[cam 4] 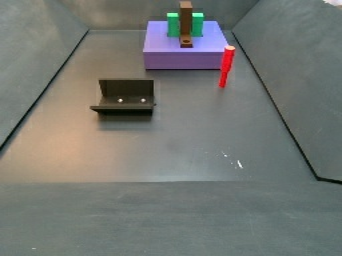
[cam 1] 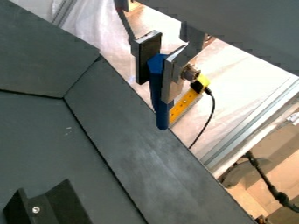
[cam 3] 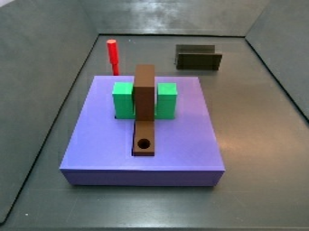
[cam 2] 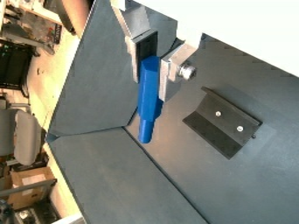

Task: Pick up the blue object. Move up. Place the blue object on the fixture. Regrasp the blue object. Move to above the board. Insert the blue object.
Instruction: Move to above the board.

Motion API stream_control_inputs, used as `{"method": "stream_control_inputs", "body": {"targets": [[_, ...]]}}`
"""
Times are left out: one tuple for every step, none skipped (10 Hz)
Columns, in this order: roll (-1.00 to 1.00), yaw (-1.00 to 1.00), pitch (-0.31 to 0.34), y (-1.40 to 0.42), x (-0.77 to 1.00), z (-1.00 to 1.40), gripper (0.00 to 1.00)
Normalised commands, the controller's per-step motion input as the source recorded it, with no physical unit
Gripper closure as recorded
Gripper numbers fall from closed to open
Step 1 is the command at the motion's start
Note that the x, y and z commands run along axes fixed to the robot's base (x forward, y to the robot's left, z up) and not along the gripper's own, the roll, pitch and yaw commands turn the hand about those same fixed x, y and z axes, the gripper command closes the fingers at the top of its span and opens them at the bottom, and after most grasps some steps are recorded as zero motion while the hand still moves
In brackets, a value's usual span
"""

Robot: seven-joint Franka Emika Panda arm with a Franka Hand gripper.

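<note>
Hanging slanted in the gripper, blue object clamped at its upper end between the silver fingers, long axis running down at a slant past the pads and free tip pointing at the dark floor, touching nothing. Showing in both wrist views only, gripper and peg being out of sight in both side views. Sitting off toward about four o'clock of the peg in a wrist view, fixture probably being next, well apart from the board.
</note>
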Motion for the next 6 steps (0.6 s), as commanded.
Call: {"method": "stream_control_inputs", "body": {"targets": [[-1.00,-0.18,0.194,-1.40,-1.00,0.31,1.00],[-1.00,-0.18,0.186,-1.40,-1.04,0.32,1.00],[-1.00,-0.16,0.177,-1.40,-1.11,0.33,1.00],[-1.00,-0.15,0.187,-1.40,-1.13,0.30,1.00],[-1.00,-0.14,0.198,-1.40,-1.10,0.31,1.00],[-1.00,-0.12,0.206,-0.84,-0.67,0.18,1.00]]}}
